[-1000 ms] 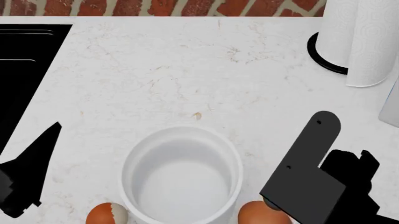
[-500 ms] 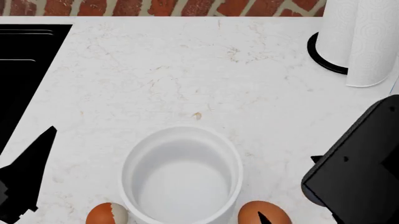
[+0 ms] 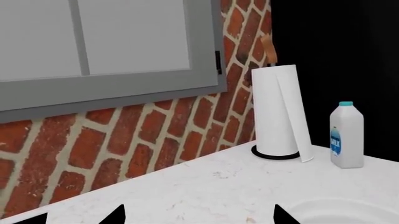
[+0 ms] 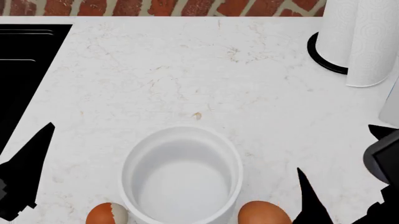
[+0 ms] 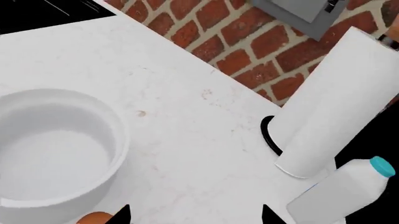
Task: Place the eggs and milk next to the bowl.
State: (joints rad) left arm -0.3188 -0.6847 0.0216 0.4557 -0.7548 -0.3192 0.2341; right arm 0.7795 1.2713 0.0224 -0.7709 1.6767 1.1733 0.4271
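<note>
Reaching for the milk (image 5: 339,196): both eggs (image 4: 264,213) already beside bowl (image 4: 181,173). Right gripper (image 5: 193,215) jaws spread, empty; left gripper (image 3: 196,215) likewise. Next: close on bottle, carry it bowlward.

Kitchen: marble counter (image 4: 187,70), brick wall (image 3: 156,126), paper-towel roll (image 3: 279,112)

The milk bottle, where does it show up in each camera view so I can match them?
Left wrist view: milk bottle stands at the right, beside the paper-towel roll.
Head view: only a white sliver at the right edge.
Right wrist view: lower right corner.
Shared landmark: the paper-towel roll.
</note>
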